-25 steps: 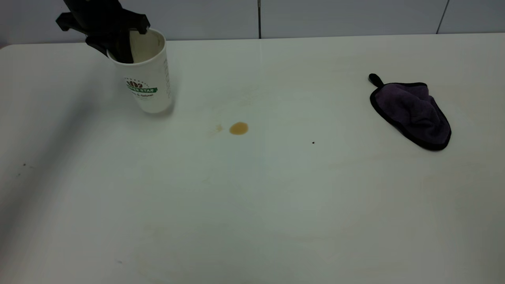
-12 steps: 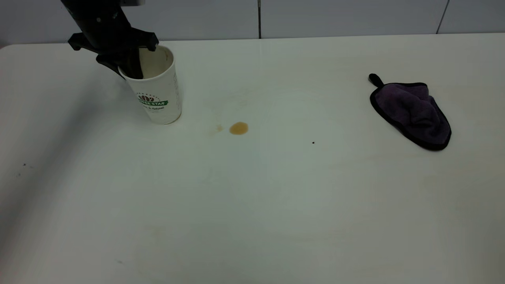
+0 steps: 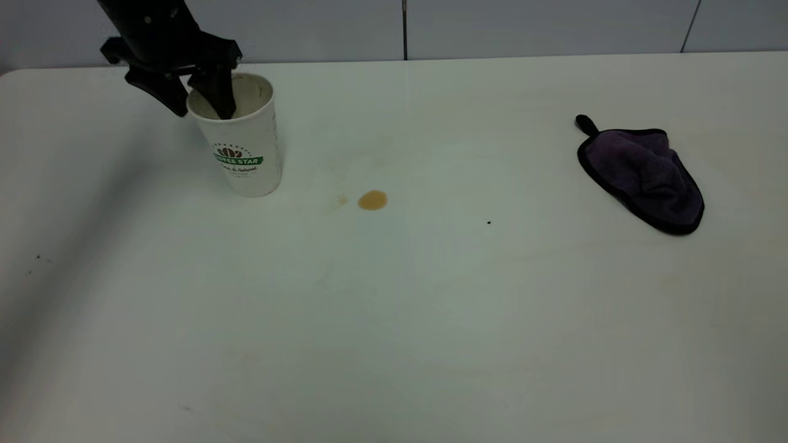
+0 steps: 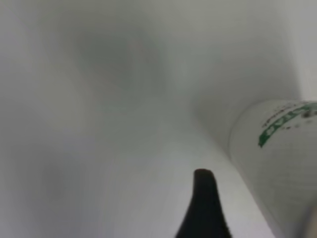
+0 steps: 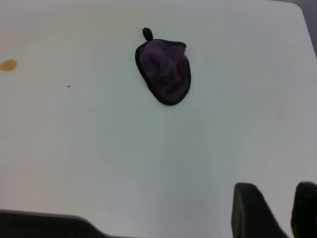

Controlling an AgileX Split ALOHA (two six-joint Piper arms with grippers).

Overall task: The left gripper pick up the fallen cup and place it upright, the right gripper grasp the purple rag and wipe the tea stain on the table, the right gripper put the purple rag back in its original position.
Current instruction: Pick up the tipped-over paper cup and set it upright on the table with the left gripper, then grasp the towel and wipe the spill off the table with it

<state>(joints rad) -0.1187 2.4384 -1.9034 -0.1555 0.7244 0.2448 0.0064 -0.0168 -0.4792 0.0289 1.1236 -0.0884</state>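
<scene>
So the left gripper point(image 3: 197, 98) was moving at the table's 10 o'clock corner, jaws spread apart with one finger point(image 3: 218, 95) dipped down inside the mouth of the cup point(image 3: 243, 144) and the other point(image 3: 167, 95) hanging outside the rim. From the exterior view the cup looked like it had been let go, though I couldn't really tell if the inner finger was still brushing the wall. The cup itself stood upright on the table point(image 3: 394, 320), green logo facing the camera.

The right gripper point(image 5: 277, 208) only showed in its own wrist view, fingers a small gap apart, holding nothing, well away from the purple rag point(image 3: 643, 175).

That rag lay flat out around 2 o'clock, loop tab pointing toward the back wall point(image 3: 523, 24). The tea stain point(image 3: 372, 200) sat near the middle, just right of the cup, with a fainter spot beside it. White tabletop, a few dark specks, grey panelled wall behind it.
</scene>
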